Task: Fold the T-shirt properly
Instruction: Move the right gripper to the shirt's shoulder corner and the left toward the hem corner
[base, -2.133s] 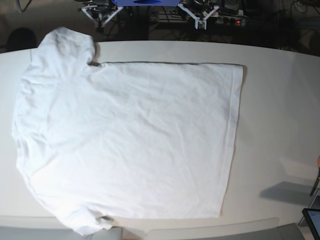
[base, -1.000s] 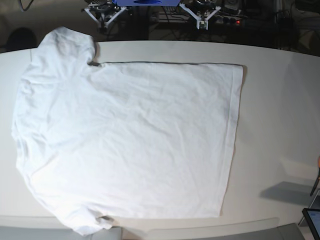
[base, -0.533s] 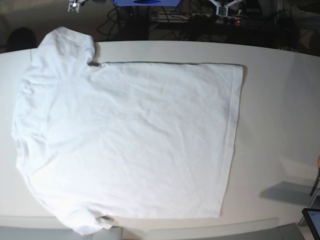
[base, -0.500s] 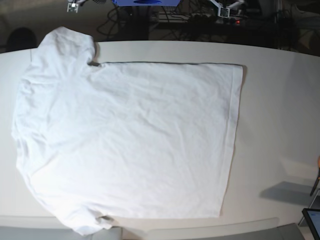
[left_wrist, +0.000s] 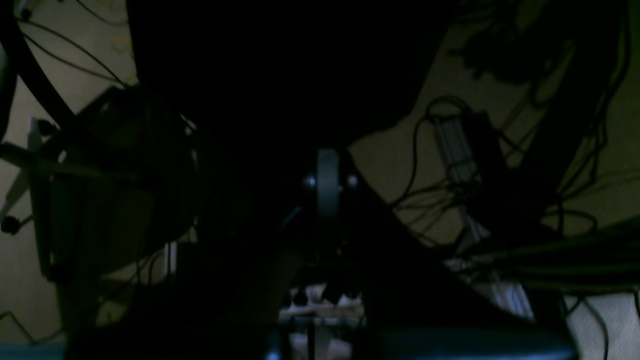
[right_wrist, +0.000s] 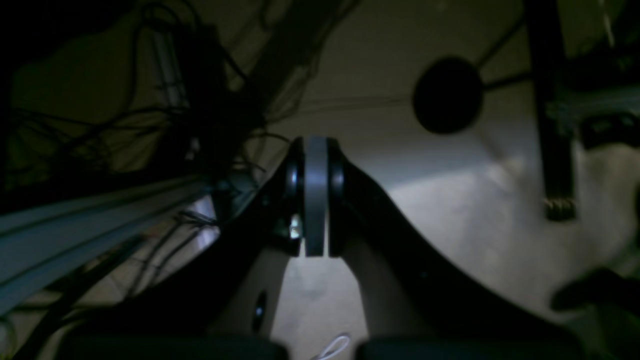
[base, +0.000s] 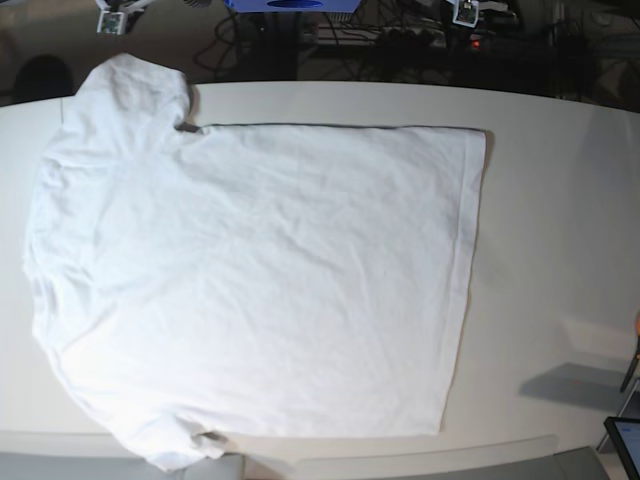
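T-shirt (base: 250, 280) flat on table (base: 560, 200); right hand (right_wrist: 315, 150) apparently closed

Base view bright, T-shirt (base: 260, 290) overexposed (glare); wrist views dim, blurred, underexposed.

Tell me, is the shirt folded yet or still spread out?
Spread out. The T-shirt lies flat across the table, body open to the hem, one sleeve showing at each side. No fold shows.
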